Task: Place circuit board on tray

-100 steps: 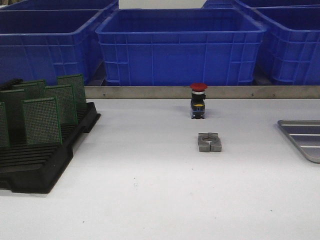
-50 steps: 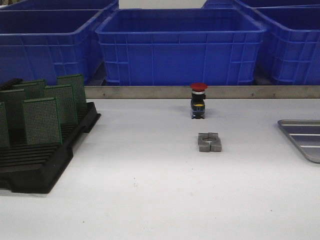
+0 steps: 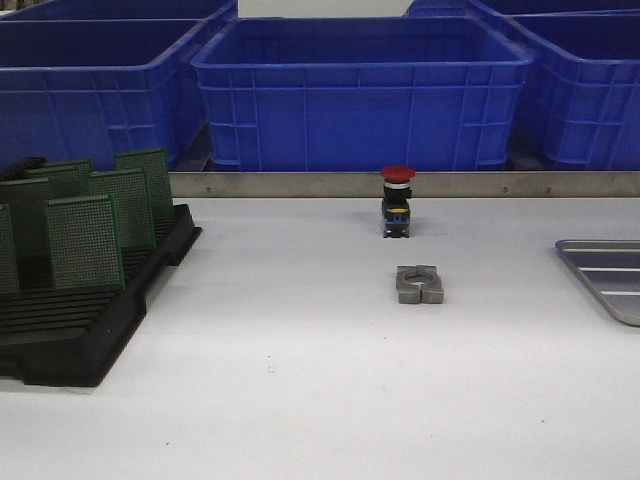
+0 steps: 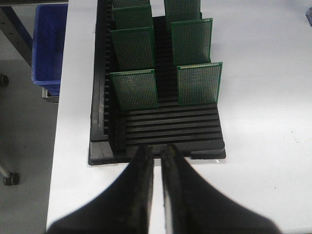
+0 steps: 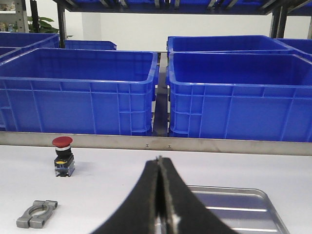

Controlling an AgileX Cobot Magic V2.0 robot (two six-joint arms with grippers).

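Observation:
Several green circuit boards stand upright in a black slotted rack at the table's left. The silver-grey tray lies at the right edge, partly cut off. Neither gripper shows in the front view. In the left wrist view my left gripper hangs just before the rack's near end. Its jaws are a narrow gap apart and empty, short of the nearest boards. In the right wrist view my right gripper is shut and empty in front of the tray's far left corner.
A red push button and a grey metal clamp sit mid-table. Big blue crates stand behind a metal rail at the back. The table's left edge, with a blue crate below, runs beside the rack.

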